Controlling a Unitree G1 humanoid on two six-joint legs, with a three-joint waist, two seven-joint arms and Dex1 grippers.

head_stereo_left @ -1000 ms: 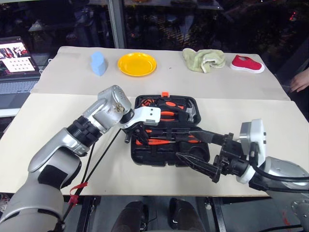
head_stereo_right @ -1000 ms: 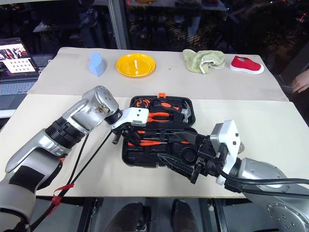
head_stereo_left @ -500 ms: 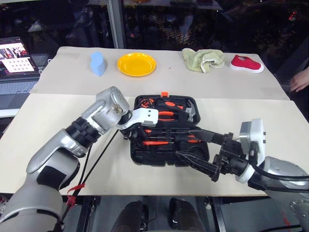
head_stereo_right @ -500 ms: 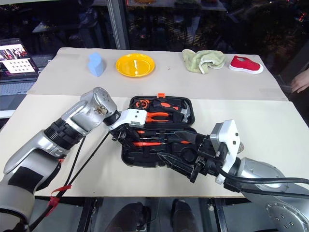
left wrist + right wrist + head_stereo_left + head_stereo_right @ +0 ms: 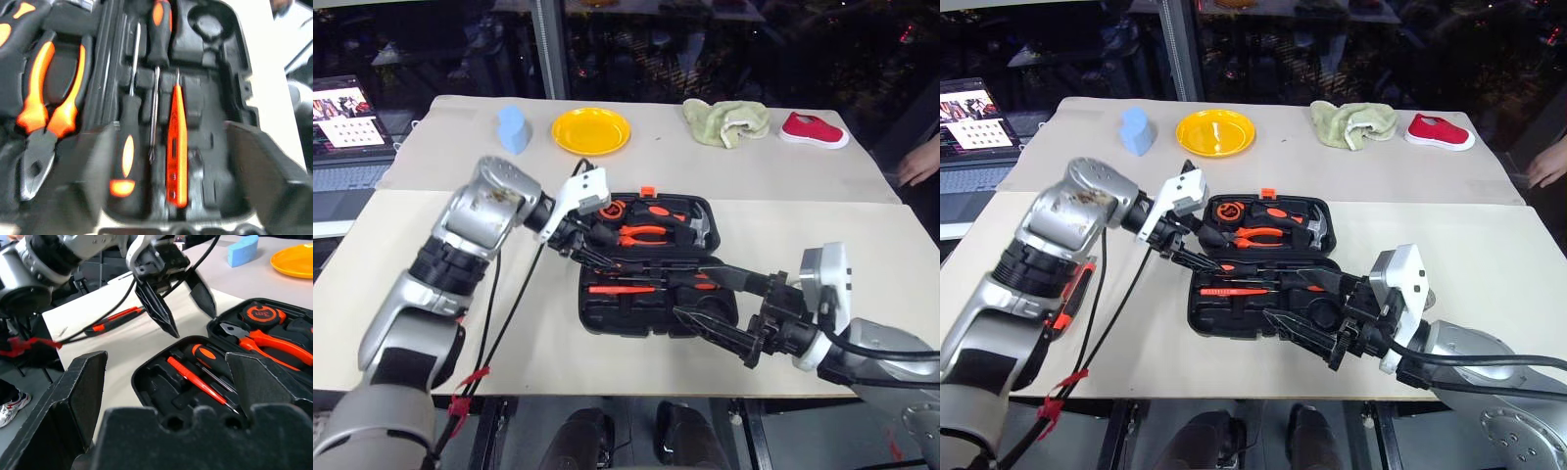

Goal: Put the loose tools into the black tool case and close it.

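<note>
The black tool case [image 5: 651, 328] lies open at mid-table, orange latch [image 5: 648, 191] at its far edge. In its near half lie two screwdrivers [image 5: 126, 161] [image 5: 159, 24] and the red tester [image 5: 177, 142]. Pliers [image 5: 44, 117] and a hammer [image 5: 700, 227] sit in the far half. The utility knife [image 5: 115, 318] lies on the table left of the case, under my left forearm. My left gripper [image 5: 592, 257] hangs open and empty above the case's left side. My right gripper [image 5: 693, 289] stands open and empty over the case's front right corner.
Along the table's far side stand a blue block [image 5: 513, 128], a yellow plate [image 5: 591, 129], a green cloth [image 5: 726, 119] and a red shoe [image 5: 814, 129]. A laptop [image 5: 347, 117] sits far left. A person's hand [image 5: 922, 162] shows at the right edge. Black cables [image 5: 509, 313] hang from my left arm.
My left gripper has opened, lifted off the case's near half and swung back to the left. The red tester stays lying in the case. The right arm has kept still.
</note>
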